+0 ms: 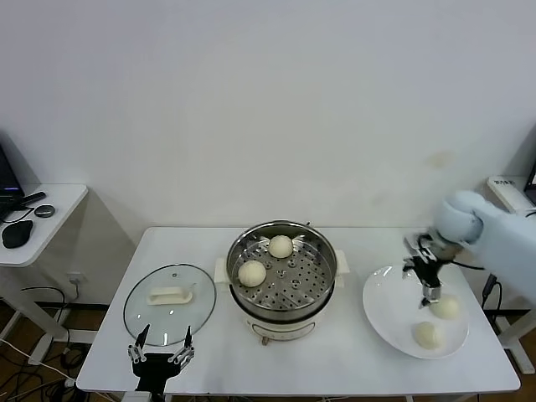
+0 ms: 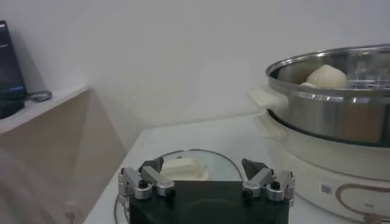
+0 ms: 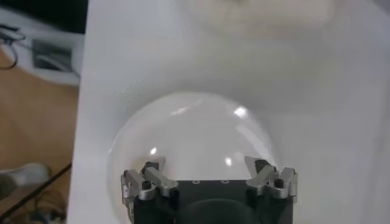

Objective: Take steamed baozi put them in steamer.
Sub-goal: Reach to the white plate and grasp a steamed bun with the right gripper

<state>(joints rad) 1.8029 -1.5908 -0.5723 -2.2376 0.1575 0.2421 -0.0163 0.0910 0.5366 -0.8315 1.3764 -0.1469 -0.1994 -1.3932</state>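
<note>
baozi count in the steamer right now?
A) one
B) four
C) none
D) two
D: two steamed baozi sit on the perforated tray of the steamer, while two more lie on the white plate, where the open right gripper hangs above them.

Your right hand hangs open over the white plate, two baozi just below its fingertips. Two more buns sit in the steamer, well off to its left. Your left hand waits open beside the glass lid.
</note>
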